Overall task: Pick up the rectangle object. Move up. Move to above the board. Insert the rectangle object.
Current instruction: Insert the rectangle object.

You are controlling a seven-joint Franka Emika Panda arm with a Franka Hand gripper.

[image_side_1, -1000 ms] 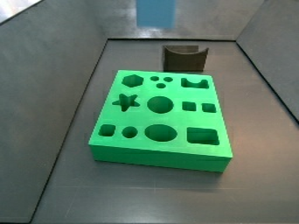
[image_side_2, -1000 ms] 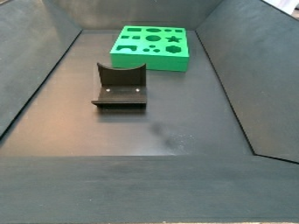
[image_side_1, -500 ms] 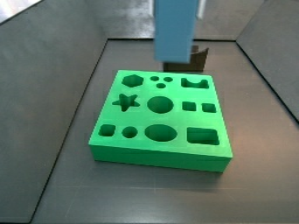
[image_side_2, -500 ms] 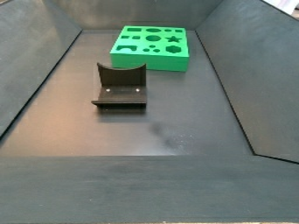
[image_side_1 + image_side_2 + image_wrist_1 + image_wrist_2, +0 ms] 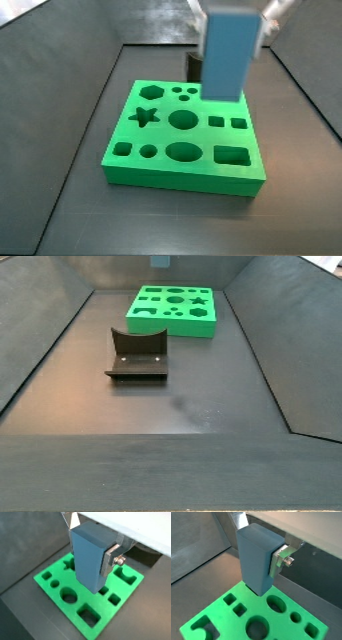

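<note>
Gripper (image 5: 93,554) is clamped shut on the rectangle object (image 5: 89,559), the tall blue-grey block; you can see a silver finger (image 5: 111,554) pressed flat on its side face in both wrist views, and the block hangs upright, lower end clear of the board (image 5: 57,591).

What changed: a second ago only the bottom tip of the block poked into the top of a side view, way back behind the board; half a second ago it was further in and lower, in front of the dark fixture; now in a side view the block (image 5: 230,52) sits over the far right part of the board (image 5: 187,170). So the pick and the lift look done, and I'd say it's in the "move to above the board" bit, close to wrapping that up; nothing is in a hole yet. Lining up with the right slot is what's left, and I can't tell from these which cut-out it's aimed at.

Counts: one gripper; one blue-grey block; one green board (image 5: 174,308); one fixture (image 5: 136,353) standing on the floor, well apart from the board; cut-outs on the board, I count thirteen in a side view, the star (image 5: 144,116) among them.
</note>
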